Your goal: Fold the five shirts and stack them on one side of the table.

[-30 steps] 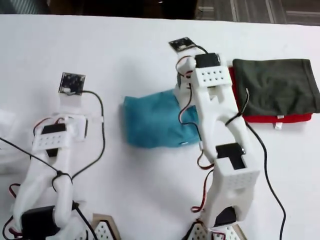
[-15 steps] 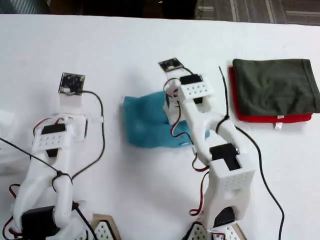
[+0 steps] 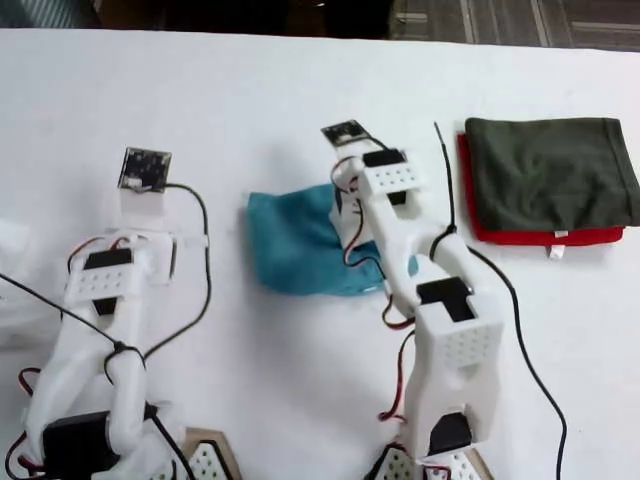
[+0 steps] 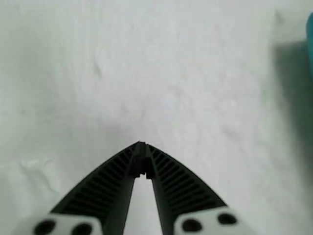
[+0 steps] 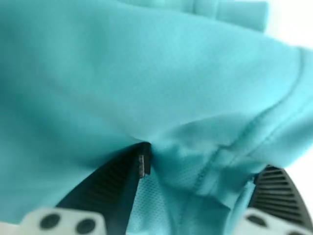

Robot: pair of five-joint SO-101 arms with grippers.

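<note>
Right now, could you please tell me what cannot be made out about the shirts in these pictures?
Teal shirt: high view, right arm covers one end; right wrist view, too close to show its folds.
Red shirt: high view, the dark green shirt on it leaves just an edge.
Right hand: right wrist view, teal fabric hides one fingertip.

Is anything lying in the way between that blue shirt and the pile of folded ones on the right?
Nothing visible on the table blocks it: bare table separates the blue shirt from the pile. Only the right arm itself and its black cable hang over that gap.
</note>
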